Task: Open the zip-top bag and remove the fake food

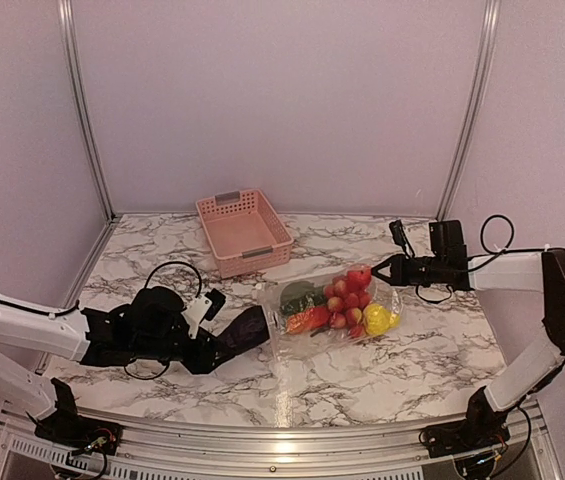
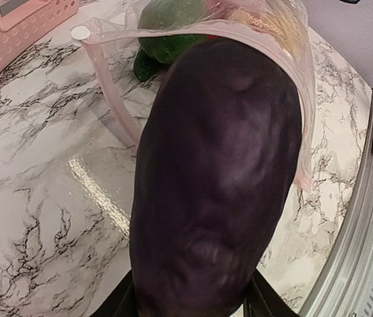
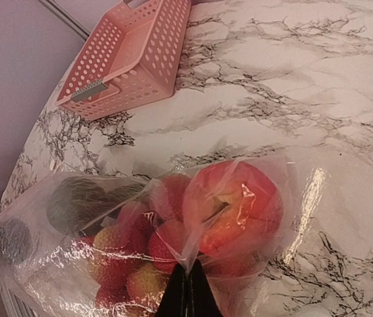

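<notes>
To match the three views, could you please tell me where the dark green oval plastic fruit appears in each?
Top external: the dark green oval fruit lies centre, in the clear plastic zip-top bag.
Left wrist: fruit top centre.
Right wrist: fruit lower left.
Shared landmark: the pink slotted plastic basket.

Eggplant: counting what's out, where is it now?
The eggplant is left of centre in the top view, in the left gripper, tip at the mouth of the zip-top bag.

Left arm (image 1: 32, 332) lies low across the lower left; left gripper (image 1: 218, 346) clamps the eggplant (image 1: 247, 328). Right arm (image 1: 507, 270) reaches leftward at mid-right; right gripper (image 1: 382, 268), fully closed, pinches the zip-top bag (image 1: 284, 348).
</notes>
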